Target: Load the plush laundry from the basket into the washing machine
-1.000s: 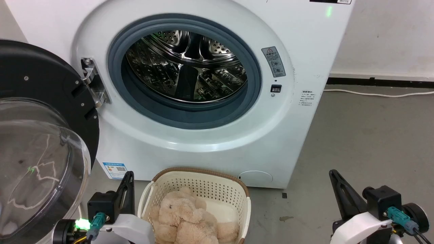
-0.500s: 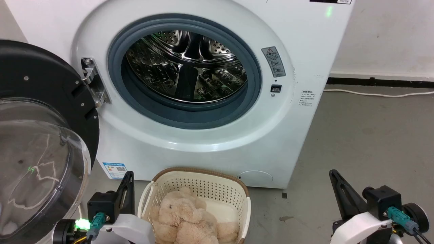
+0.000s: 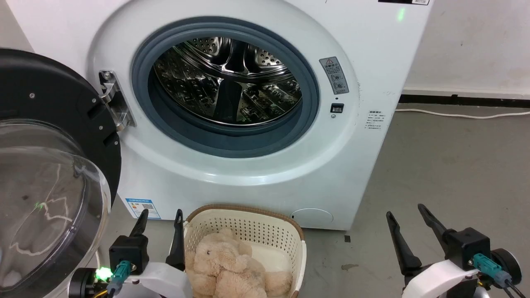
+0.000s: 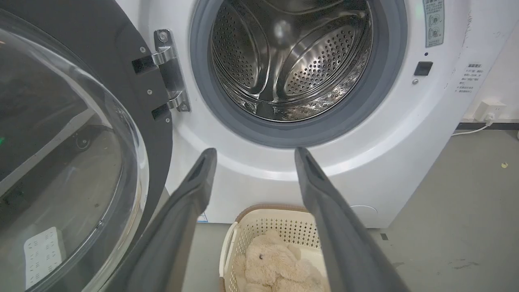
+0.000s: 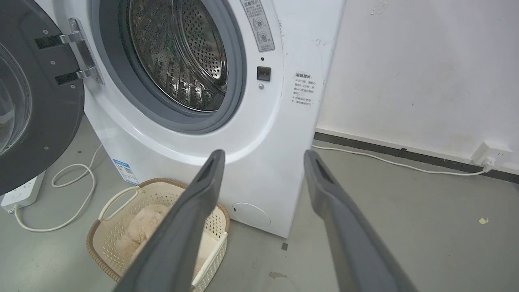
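Observation:
The washing machine (image 3: 256, 178) stands before me, its steel drum (image 3: 227, 78) bare inside the grey gasket. Its black-rimmed bubble door (image 3: 41, 165) is swung wide to the left. On the floor against the washer's front sits the cream basket (image 3: 244, 208), and the beige plush laundry (image 3: 223, 265) lies in it. My left gripper (image 3: 161, 213) is open, just left of the basket's rim and clear of the toy. My right gripper (image 3: 404, 210) is open over the floor, well to the right. The left wrist view shows the left gripper (image 4: 255, 151) above the plush (image 4: 271, 263).
A white power strip (image 5: 22, 192) and looped cable (image 5: 77, 190) lie on the floor under the open door. Another white cable (image 3: 463, 114) runs along the wall to a socket (image 5: 488, 154). Grey floor (image 3: 447, 174) lies to the right of the washer.
Both grippers have opened: each showed its fingers together before and now shows two spread fingers. The basket, plush and washer have not moved.

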Motion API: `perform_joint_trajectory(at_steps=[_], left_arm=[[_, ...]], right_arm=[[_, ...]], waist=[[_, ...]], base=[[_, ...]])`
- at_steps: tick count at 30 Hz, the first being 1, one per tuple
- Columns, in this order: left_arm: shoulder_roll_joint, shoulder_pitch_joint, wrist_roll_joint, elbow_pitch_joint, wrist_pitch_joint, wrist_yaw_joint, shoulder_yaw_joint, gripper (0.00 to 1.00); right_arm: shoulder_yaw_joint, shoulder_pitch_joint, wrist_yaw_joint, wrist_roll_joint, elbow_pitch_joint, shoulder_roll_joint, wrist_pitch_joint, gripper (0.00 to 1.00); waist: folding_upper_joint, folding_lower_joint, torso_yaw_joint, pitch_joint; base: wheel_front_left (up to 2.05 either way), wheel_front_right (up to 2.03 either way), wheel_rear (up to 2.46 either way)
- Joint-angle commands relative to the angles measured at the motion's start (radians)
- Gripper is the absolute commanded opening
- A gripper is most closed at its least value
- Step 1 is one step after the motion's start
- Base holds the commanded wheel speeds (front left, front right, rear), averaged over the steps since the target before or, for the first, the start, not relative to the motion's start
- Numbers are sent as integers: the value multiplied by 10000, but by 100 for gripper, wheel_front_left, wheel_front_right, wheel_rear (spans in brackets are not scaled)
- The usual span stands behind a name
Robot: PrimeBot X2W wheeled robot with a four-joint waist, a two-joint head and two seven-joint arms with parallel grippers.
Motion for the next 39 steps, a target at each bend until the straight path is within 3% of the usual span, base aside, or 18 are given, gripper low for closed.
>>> perform_joint_trajectory(at_steps=[1, 19, 39], left_arm=[[0, 36, -105, 16, -87, 39, -52, 100], [0, -602, -706, 628, -297, 55, -533, 100], [63, -2958, -1313, 3329, 550, -10, -1433, 100]], right_arm=[[42, 86, 1, 154, 21, -1, -89, 100], [-37, 18, 2, 701, -110, -4, -477, 100], [-417, -358, 3, 1583, -571, -7, -902, 100]], waist=[[0, 0, 2, 4], [0, 0, -84, 598], [0, 0, -455, 2488]], base=[[0, 0, 0], [0, 0, 0], [0, 0, 0]])
